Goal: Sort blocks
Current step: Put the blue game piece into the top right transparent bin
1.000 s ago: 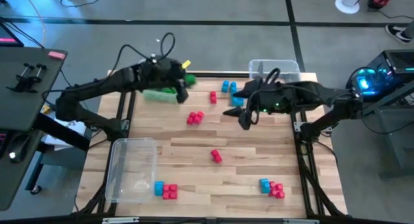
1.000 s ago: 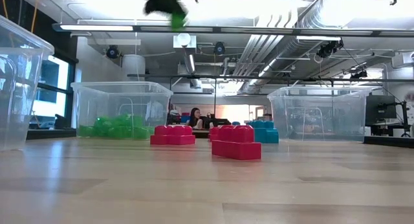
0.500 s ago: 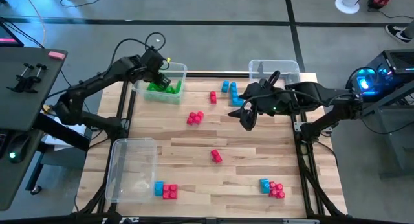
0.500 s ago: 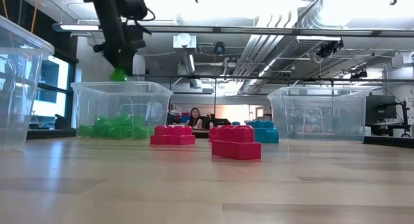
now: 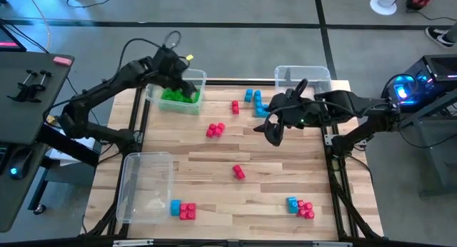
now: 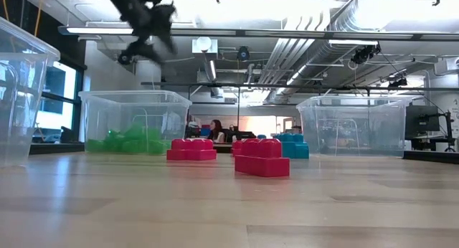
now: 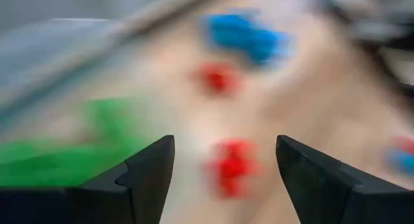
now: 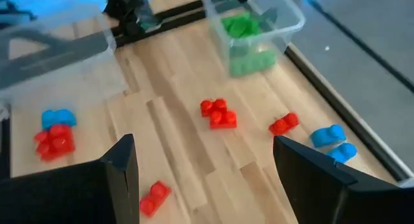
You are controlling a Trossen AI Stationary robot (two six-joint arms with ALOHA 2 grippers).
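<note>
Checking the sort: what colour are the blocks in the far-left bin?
Green blocks, clearest in the high view.

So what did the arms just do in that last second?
The left claw carried a green block over to the bin of green blocks, opened and let it go; it now hangs empty above the bin. The right claw stayed open over the table; the loose blocks stayed put.

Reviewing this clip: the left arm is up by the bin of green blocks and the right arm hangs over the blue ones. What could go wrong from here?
1. The left gripper sits right over the green bin's rim; pulling away, it might clip the wall and shift it.
2. The right gripper, fingers open, is beside the blue blocks; descending, it might nudge them aside.
3. Near the table's front edge, blue and red blocks touch, so a grasp may lift both colours.
</note>
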